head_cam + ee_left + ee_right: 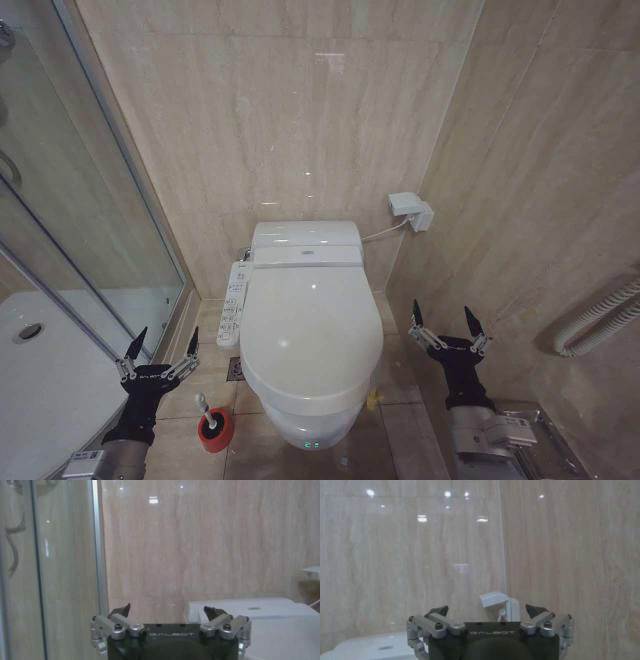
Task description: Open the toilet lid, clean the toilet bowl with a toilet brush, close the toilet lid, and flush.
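Note:
The white toilet lid (312,330) lies closed over the toilet, hiding the toilet bowl. The toilet brush (211,418) stands in its red holder on the floor left of the toilet's front. My left gripper (159,342) hangs open and empty just left of the brush, above the floor. My right gripper (447,321) is open and empty to the right of the toilet, beside the wall. In the left wrist view the left gripper (170,612) points at the back wall, with the toilet's tank (240,609) beyond it. The right gripper (487,611) faces the corner of the walls.
A glass shower enclosure (90,230) stands on the left with its white tray (50,370). The toilet's control panel (234,300) juts out on its left side. A white wall socket box (410,208) sits above right of the tank. A grab rail (600,315) is on the right wall.

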